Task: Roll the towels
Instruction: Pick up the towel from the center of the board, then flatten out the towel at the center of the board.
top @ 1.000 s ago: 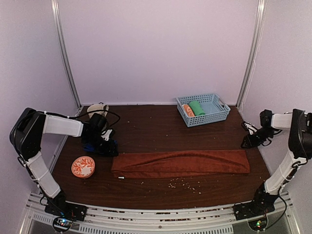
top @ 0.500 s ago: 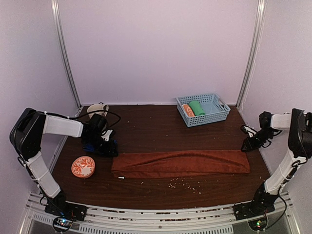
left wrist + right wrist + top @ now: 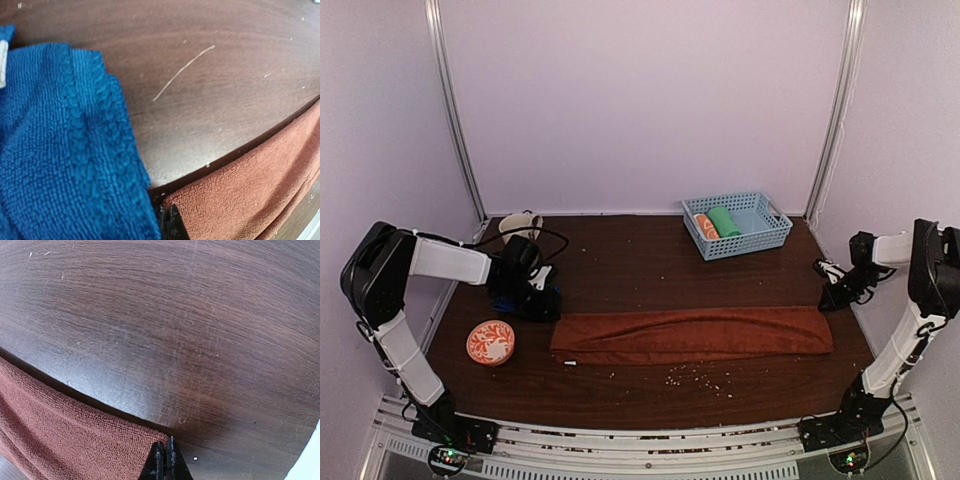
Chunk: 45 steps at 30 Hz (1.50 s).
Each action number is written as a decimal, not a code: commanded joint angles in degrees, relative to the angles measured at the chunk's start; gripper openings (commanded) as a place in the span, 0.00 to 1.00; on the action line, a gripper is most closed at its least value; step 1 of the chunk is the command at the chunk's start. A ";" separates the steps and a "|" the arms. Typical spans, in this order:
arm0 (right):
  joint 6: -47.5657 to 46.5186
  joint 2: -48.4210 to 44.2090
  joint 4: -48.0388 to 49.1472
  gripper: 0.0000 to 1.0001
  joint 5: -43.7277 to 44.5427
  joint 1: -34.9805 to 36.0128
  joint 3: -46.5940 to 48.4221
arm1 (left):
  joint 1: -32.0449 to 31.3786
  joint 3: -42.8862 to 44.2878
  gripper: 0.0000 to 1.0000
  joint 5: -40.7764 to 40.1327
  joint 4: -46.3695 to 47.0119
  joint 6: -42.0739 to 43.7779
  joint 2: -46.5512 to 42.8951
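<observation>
table (image 3: 650, 250) is carrying both towels | rust-brown towel (image 3: 690, 333) is lying flat and long across the near middle, unrolled | royal blue towel (image 3: 60, 150) is lying bunched just beside its far left corner | left end effector (image 3: 169, 225) is pinching that corner, fingers together | right end effector (image 3: 164, 460) is pinching the far right corner, fingers together

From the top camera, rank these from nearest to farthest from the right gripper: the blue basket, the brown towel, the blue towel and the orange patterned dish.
From the right gripper:
1. rust-brown towel, its right end at the fingertips.
2. blue basket, at the back, right of centre.
3. blue towel, far left.
4. orange dish, front left.
</observation>
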 commanded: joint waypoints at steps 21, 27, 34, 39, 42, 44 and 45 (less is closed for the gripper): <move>6.33 -30.92 -1.28 0.00 -9.07 -6.31 7.16 | -0.43 -14.35 0.00 -9.20 17.58 -1.11 -45.13; 4.44 -44.91 -5.35 0.00 -10.32 -7.85 4.78 | -0.71 -17.79 0.00 -10.15 13.04 -0.97 -59.38; 0.19 -56.80 -11.64 0.00 -5.52 -7.96 -0.97 | -1.38 -23.08 0.00 -6.92 8.20 -4.90 -69.78; -3.21 -57.19 -12.00 0.00 -2.83 -8.41 -3.53 | -2.65 -23.99 0.00 -10.45 5.43 -9.08 -66.19; -5.18 -51.55 -11.51 0.00 -2.93 -8.41 -5.00 | -2.83 -25.65 0.00 -10.65 7.95 -11.26 -61.63; -6.37 -46.77 -10.22 0.00 -3.22 -8.36 -6.09 | -2.82 -26.12 0.00 -11.39 10.16 -11.59 -57.59; -6.59 -44.13 -9.17 0.00 -3.47 -8.40 -6.47 | -2.82 -26.06 0.00 -12.13 11.09 -11.64 -54.80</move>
